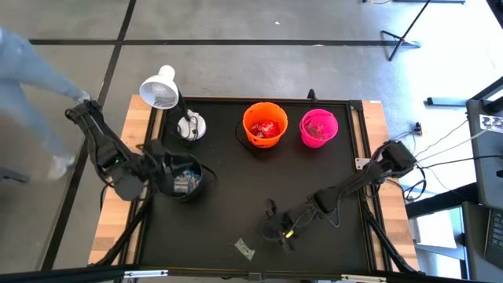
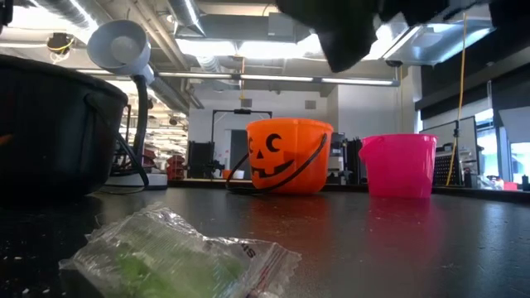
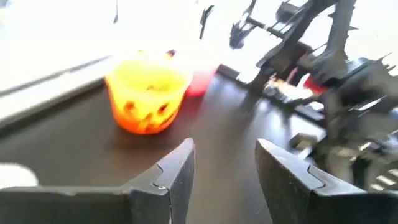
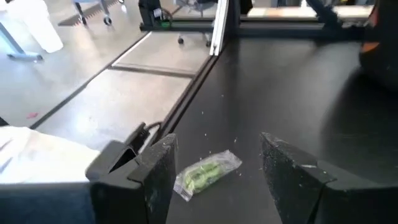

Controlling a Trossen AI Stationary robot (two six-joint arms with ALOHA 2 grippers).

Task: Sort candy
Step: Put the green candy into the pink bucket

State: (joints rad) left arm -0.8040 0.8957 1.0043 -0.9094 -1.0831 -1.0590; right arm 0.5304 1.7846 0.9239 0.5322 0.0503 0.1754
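Looking like robotics lab or industrial workspace. Exposed ducts and pipes [image 2: 190, 25] running under open ceiling with bright strip lighting. Polished concrete floor [image 1: 236, 23] showing dark tape lines. Tripod legs [image 1: 409, 31] standing on floor beyond table. Cables [image 1: 448, 149] trailing toward equipment rack at right. Black-topped wooden work table [image 1: 236, 196] carrying two mounted robot arms. Rolling chair bases sitting in background of right wrist view.
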